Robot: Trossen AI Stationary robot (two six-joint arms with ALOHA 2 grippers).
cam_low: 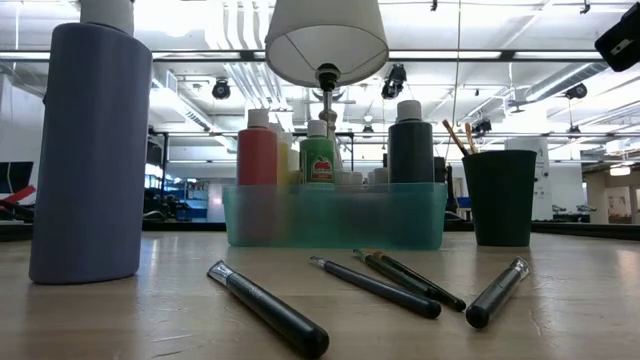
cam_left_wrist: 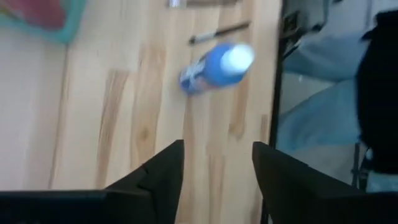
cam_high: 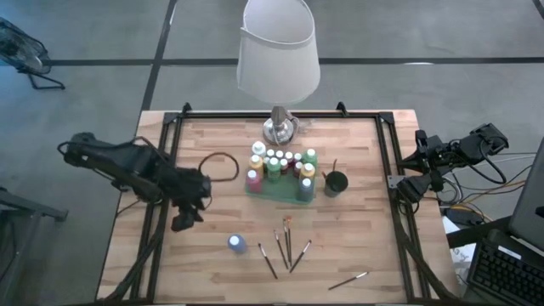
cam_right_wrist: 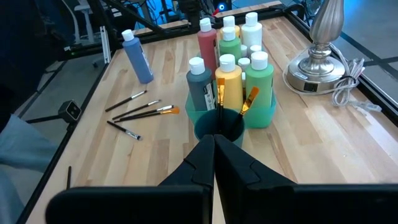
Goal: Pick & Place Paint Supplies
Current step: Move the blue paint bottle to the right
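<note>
Fingers of our left gripper (cam_left_wrist: 217, 165) stand apart and empty, near the upright blue bottle (cam_high: 237, 244) that stands alone beside the loose brushes (cam_high: 287, 242). Our right gripper (cam_right_wrist: 214, 163) waits pinched shut at the table edge. We judge a careless sweep could topple that bottle.

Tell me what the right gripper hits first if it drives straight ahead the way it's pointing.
Most likely the dark brush cup: in the right wrist view it sits directly ahead of the shut right gripper, with the teal bin of paint bottles just behind it. Depth is hard to judge; it might pass over the rim.
</note>
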